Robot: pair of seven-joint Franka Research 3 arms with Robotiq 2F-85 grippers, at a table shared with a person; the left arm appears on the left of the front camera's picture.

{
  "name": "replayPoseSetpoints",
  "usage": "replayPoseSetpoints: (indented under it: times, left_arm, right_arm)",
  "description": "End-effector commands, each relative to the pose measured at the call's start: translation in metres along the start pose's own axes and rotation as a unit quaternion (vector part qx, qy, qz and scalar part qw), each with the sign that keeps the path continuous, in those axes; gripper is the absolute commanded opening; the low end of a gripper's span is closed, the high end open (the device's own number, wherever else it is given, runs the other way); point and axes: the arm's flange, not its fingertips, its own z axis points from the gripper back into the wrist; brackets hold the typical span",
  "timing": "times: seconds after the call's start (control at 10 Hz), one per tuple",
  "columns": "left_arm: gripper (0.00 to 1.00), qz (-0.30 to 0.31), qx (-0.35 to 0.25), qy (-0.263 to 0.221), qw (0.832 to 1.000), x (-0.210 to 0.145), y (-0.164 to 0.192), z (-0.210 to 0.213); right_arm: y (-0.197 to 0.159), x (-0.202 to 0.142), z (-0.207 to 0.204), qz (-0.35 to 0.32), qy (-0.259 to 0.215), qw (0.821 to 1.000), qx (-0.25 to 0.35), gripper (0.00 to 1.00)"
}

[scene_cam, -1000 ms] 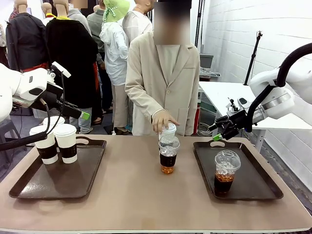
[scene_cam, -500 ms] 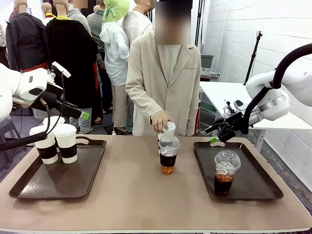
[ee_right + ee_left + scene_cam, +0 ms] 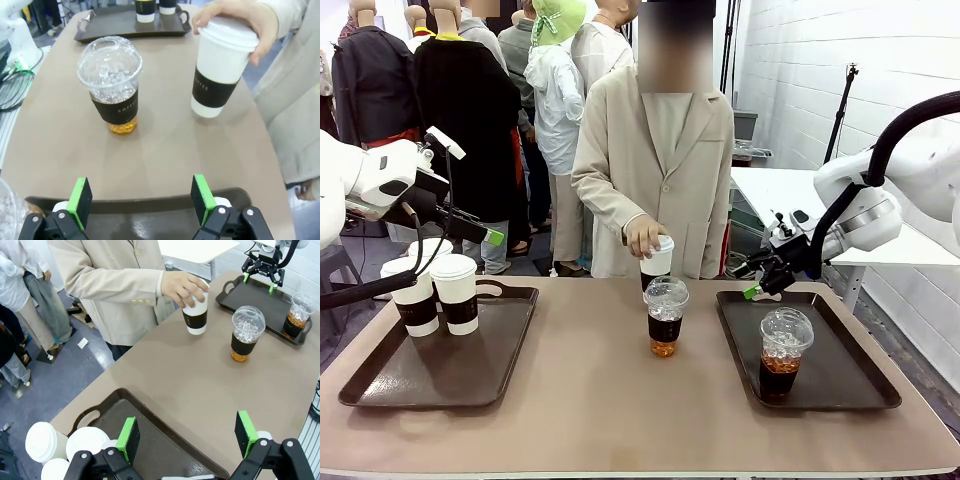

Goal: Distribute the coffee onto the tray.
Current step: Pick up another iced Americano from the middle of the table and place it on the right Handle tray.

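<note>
Iced coffee cup [image 3: 110, 82], clear and dome-lidded, stands upright at the upper left of the right wrist view, its long axis vertical and its dark sleeve printed "COFFEE". It sits on the bare table [image 3: 165, 150] just past the right gripper [image 3: 141, 199], whose green pads are spread wide with nothing between them, over the near rim of the right tray [image 3: 150, 210]. At the upper right a white paper cup [image 3: 220, 70] with a white lid and a brown sleeve, "COFFEE" running up its side, is held upright just above the table with the person's hand [image 3: 235, 20] clasped over its lid. In the front view the right arm [image 3: 880, 215] reaches in from the right edge, its gripper aimed down and left over that tray's far left corner. A second iced coffee [image 3: 784, 352] stands upright on the tray, lower right of centre. The left gripper [image 3: 186, 436] is likewise spread wide and empty above the left tray [image 3: 167, 452]. At the left of the front view the left arm [image 3: 360, 185] holds it tilted down to the right, above the lidded paper cups [image 3: 455, 292] standing upright at the tray's far end.
</note>
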Motion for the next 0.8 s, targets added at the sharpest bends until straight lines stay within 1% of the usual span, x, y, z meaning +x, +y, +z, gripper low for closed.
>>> replayPoseSetpoints:
  times: [0.0,0.3,0.7]
  left_arm:
    - [1.0,0.001,-0.003,0.002,1.0,-0.001,0.001,0.001]
    - [1.0,0.001,-0.003,0.002,1.0,-0.001,0.001,0.001]
    - [1.0,0.001,-0.003,0.002,1.0,-0.001,0.001,0.001]
  right_arm:
    - [0.009,-0.003,0.024,-0.003,0.008,1.0,-0.02,1.0]
    - [0.016,-0.01,0.042,-0.007,0.007,0.999,-0.041,1.0]
    - [0.015,-0.013,0.042,-0.007,0.003,0.999,-0.044,1.0]
